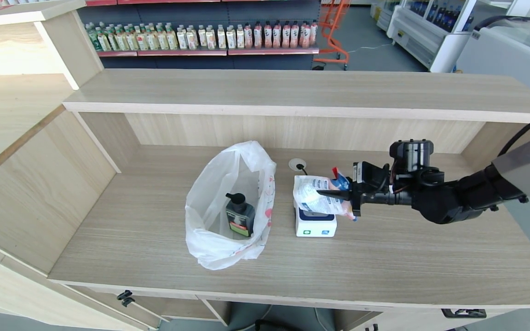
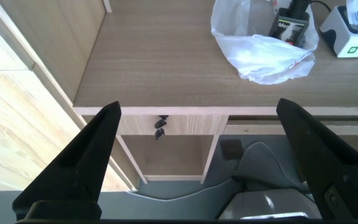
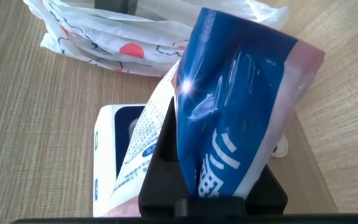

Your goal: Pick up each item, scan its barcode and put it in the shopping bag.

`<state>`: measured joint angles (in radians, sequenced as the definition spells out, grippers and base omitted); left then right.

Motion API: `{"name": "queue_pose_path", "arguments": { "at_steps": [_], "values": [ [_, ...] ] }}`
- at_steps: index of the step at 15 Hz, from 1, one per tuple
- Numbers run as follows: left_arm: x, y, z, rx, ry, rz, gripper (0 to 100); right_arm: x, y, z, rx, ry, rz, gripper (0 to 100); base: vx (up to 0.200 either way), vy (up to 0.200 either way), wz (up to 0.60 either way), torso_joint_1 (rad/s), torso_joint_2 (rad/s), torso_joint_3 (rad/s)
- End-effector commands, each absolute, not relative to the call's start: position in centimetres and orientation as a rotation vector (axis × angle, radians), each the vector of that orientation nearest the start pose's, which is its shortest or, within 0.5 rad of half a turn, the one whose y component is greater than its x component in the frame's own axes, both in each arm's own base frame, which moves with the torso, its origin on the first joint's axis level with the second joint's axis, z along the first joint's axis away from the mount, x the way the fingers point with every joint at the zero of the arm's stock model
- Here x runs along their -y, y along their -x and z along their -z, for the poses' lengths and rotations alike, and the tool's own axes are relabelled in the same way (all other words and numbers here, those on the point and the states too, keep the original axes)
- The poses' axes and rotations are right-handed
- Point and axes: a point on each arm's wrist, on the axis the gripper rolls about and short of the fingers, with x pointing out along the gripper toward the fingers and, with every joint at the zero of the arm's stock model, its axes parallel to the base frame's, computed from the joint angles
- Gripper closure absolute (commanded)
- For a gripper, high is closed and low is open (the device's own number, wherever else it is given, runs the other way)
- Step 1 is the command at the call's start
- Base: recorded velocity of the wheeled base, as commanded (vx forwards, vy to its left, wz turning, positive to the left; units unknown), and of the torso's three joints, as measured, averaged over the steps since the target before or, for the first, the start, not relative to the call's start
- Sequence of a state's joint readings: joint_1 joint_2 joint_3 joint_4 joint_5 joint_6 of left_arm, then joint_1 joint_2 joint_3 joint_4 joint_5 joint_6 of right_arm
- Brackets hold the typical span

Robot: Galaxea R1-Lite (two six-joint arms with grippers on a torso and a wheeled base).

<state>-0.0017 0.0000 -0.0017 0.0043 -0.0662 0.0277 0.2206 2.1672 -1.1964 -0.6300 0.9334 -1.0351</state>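
Packet (image 1: 308,195) held over the scanner (image 1: 315,226) on our table (image 1: 384,257).
Our right tool (image 1: 328,195) is closed tight on the packet, just above the white scanner. Beside them we see the shopping bag (image 1: 210,216) with a dark bottle (image 1: 239,216) inside. Our left tool (image 2: 199,109) is spread wide, holding nothing, near the table's front edge.

Wooden counter (image 1: 384,262) with raised ledge (image 1: 292,92); bottle shelves (image 1: 200,39), freezers (image 1: 444,50) behind; grey floor (image 1: 375,50).

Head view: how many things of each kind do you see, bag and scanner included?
Bag: 1
Bottle, inside the bag: 1
Pouch, held in the right tool: 1
Scanner: 1
Total: 4
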Motion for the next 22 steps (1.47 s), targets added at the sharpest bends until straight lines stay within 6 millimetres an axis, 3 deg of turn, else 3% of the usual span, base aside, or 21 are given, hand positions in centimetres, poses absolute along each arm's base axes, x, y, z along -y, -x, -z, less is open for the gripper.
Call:
{"name": "queue_pose_path", "arguments": {
  "at_steps": [1, 6, 8, 10, 11, 13, 14, 22],
  "values": [
    [0.1, 2.3, -7.5, -0.004, -0.027, 0.068, 0, -10.9, -40.5, -10.9, 0.265, 0.776, -1.199, 100, 0.000, 0.000, 0.00, 0.000, 0.00, 0.000],
    [0.1, 2.3, -7.5, -0.004, -0.027, 0.068, 0, -11.0, -40.5, -11.0, 0.257, 0.764, -1.199, 100, 0.000, 0.000, 0.00, 0.000, 0.00, 0.000],
    [0.1, 2.3, -7.5, -0.004, -0.027, 0.068, 0, -11.0, -39.5, -14.4, 0.260, 0.688, -1.181, 100, 0.000, 0.000, 0.00, 0.000, 0.00, 0.000],
    [0.1, 2.3, -7.5, -0.004, -0.027, 0.068, 0, -10.3, -36.9, -18.1, 0.160, 0.494, -1.137, 100, 0.000, 0.000, 0.00, 0.000, 0.00, 0.000],
    [0.1, 2.3, -7.5, -0.004, -0.027, 0.068, 0, -9.9, -35.1, -19.6, 0.026, 0.329, -1.041, 100, 0.000, 0.000, 0.00, 0.000, 0.00, 0.000],
    [0.1, 2.3, -7.5, -0.004, -0.027, 0.068, 0, -11.3, -32.1, -22.6, -0.159, -0.079, -0.866, 100, 0.000, 0.000, 0.00, 0.000, 0.00, 0.000],
    [0.1, 2.3, -7.5, -0.004, -0.027, 0.068, 0, -11.5, -31.8, -23.7, -0.189, -0.225, -0.795, 100, 0.000, 0.000, 0.00, 0.000, 0.00, 0.000],
    [0.1, 2.3, -7.5, -0.004, -0.027, 0.068, 0, -10.9, -30.5, -23.1, -0.270, -0.308, -0.711, 100, 0.000, 0.000, 0.00, 0.000, 0.00, 0.000]
  ]
}}
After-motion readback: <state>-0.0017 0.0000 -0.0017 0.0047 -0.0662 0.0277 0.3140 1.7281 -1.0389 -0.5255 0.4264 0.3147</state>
